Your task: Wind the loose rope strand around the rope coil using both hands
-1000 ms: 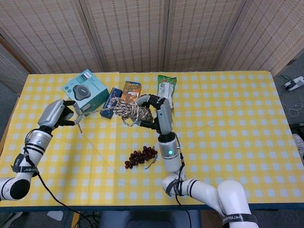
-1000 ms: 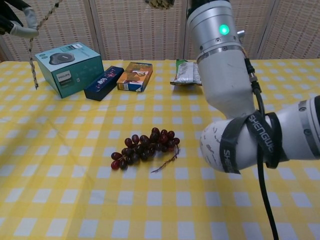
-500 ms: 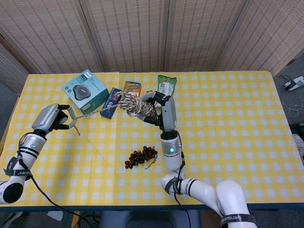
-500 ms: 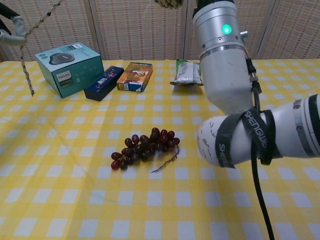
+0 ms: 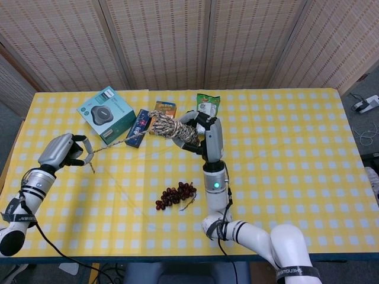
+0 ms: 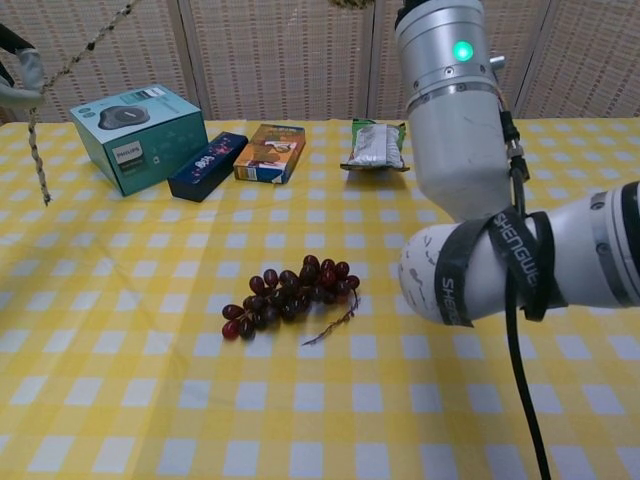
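Note:
My right hand (image 5: pixel 200 126) holds the tan rope coil (image 5: pixel 170 128) up above the table, near the middle back. The loose strand (image 5: pixel 115 144) runs taut from the coil's left end down to my left hand (image 5: pixel 61 150), which grips it over the left side of the table. The strand's short free end (image 6: pixel 39 150) hangs below that hand. In the chest view only the edge of the left hand (image 6: pixel 17 72) shows at the top left. The right forearm (image 6: pixel 452 110) fills the upper middle there, and the coil is almost cut off at the top edge.
On the yellow checked tablecloth (image 5: pixel 284 154) lie a teal box (image 5: pixel 106 113), a dark blue box (image 5: pixel 140 123), an orange box (image 5: pixel 164 109) and a snack bag (image 5: pixel 208 104) along the back. A bunch of grapes (image 5: pixel 176 195) lies to the left of the right arm.
My left hand has drawn back to the left and toward the front edge, stretching the strand longer. The right hand has carried the coil slightly right and farther back.

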You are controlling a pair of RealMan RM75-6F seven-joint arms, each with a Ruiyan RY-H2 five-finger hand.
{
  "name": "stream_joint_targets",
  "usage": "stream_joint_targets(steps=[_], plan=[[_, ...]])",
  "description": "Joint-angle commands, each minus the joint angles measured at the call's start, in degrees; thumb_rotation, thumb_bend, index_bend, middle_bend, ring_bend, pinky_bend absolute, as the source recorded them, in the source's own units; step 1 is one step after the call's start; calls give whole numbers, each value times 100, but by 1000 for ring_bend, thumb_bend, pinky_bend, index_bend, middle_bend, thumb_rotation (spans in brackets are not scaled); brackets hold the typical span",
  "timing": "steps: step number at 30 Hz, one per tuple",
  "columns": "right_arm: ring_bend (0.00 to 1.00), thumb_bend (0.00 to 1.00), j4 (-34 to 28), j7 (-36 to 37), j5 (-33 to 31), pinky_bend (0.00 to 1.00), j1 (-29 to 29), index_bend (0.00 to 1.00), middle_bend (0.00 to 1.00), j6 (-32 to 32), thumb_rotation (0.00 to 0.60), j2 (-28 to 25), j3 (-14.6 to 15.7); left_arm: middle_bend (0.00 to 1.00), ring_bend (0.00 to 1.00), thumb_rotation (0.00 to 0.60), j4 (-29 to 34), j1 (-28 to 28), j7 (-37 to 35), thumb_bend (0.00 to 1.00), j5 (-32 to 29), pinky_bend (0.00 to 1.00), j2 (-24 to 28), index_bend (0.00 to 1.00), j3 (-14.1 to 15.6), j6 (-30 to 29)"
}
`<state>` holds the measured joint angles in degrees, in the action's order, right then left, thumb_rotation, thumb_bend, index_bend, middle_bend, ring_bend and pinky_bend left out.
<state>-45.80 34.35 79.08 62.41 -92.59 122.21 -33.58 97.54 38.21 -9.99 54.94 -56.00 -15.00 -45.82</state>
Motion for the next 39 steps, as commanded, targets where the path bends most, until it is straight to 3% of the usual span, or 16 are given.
stream_joint_targets(steps=[1,14,31,34,36,39], plan=[[625,259,14,2,-14,691,-4,907,714,-11,600,9,11,1000,1000,600,15,-22,-6,376,7,1000,18,728,23,18],[625,259,102,-49,1,691,19,907,714,12,600,9,95,1000,1000,600,61,-64,-56,376,159,1000,84,727,68,58],[626,259,127,-273,111,691,-100,910,717,94,600,-102,372,1000,1000,600,36,-205,66,375,635,1000,-89,714,51,-540],[627,259,85,-287,143,691,-154,910,718,81,600,-178,414,980,925,600,58,-250,-13,369,776,994,-85,577,60,-602],[626,259,25,-315,161,691,-202,910,718,96,600,-258,448,859,779,600,70,-274,-84,359,833,939,-70,404,63,-605],[627,258,-115,-378,204,691,-293,910,719,133,600,-403,533,701,646,600,61,-297,-109,333,866,874,-79,242,64,-643]])
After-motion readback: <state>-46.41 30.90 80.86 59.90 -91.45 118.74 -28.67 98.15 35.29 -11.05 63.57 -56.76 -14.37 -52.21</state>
